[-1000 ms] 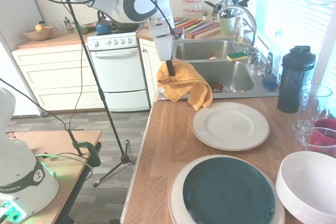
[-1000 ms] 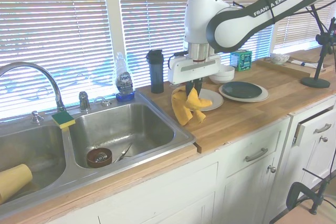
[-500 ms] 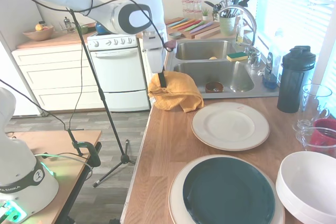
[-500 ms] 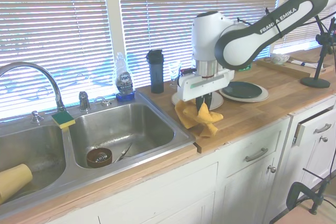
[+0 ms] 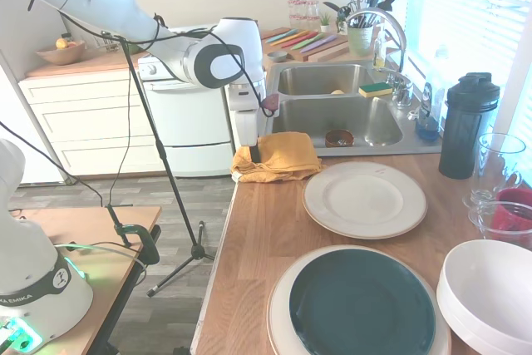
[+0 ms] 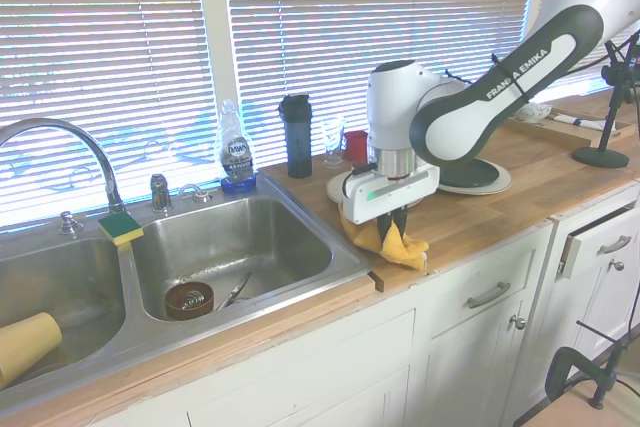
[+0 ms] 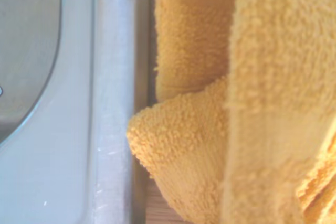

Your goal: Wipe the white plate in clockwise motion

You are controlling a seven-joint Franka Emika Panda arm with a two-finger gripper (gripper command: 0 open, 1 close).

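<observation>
Pinching yellow towel point(image 5: 278, 158) | fingers point(image 5: 254, 153) on counter point(image 5: 266, 230) | white plate point(image 5: 364, 199) beside

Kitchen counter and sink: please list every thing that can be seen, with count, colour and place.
Plate: 1, cream-white, on the counter near the sink.
Cloth: 1, yellow, bunched on the counter edge beside the sink.
Big plate: 1, white with a dark green plate on top, front of the counter.
Bowl: 1, white, right of the big plate.
Shaker bottle: 1, black, by the window.
Soap bottle: 1, clear with blue label, behind the sink.
Sponge: 1, yellow and green, on the sink rim.
Sink: 1, steel, two basins.
Gripper: 1, dark fingers, shut on the cloth.
</observation>
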